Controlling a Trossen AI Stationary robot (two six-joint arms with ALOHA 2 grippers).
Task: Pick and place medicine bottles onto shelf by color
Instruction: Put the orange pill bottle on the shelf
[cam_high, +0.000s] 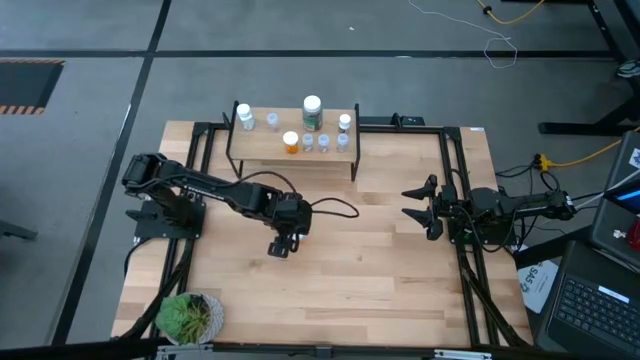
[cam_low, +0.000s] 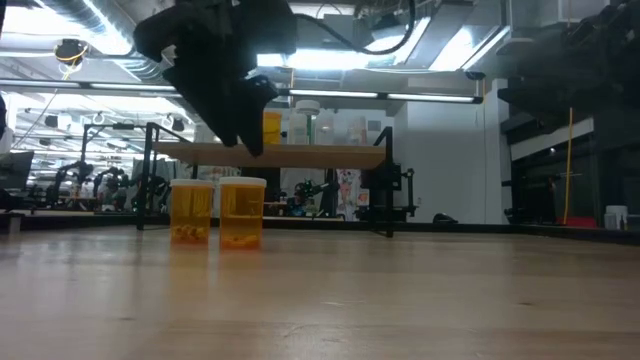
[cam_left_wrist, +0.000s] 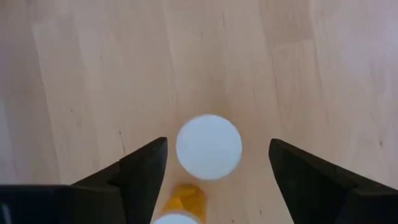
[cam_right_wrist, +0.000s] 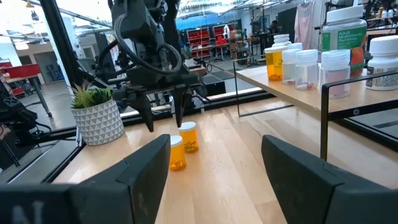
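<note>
Two orange bottles (cam_right_wrist: 183, 144) are seen standing side by side on the table (cam_high: 380, 270), with the left gripper (cam_right_wrist: 163, 116) hung above them, fingers spread wide. One orange bottle (cam_high: 291, 142) is placed on the shelf (cam_high: 270, 148) among clear bottles (cam_high: 322, 142). The right gripper (cam_high: 418, 207) is held open near the table's right edge.

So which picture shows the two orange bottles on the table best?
The low view: both orange bottles stand side by side, full height. The right wrist view shows them smaller, under the left hand. The left wrist view shows mostly caps. The high view hides them.
</note>
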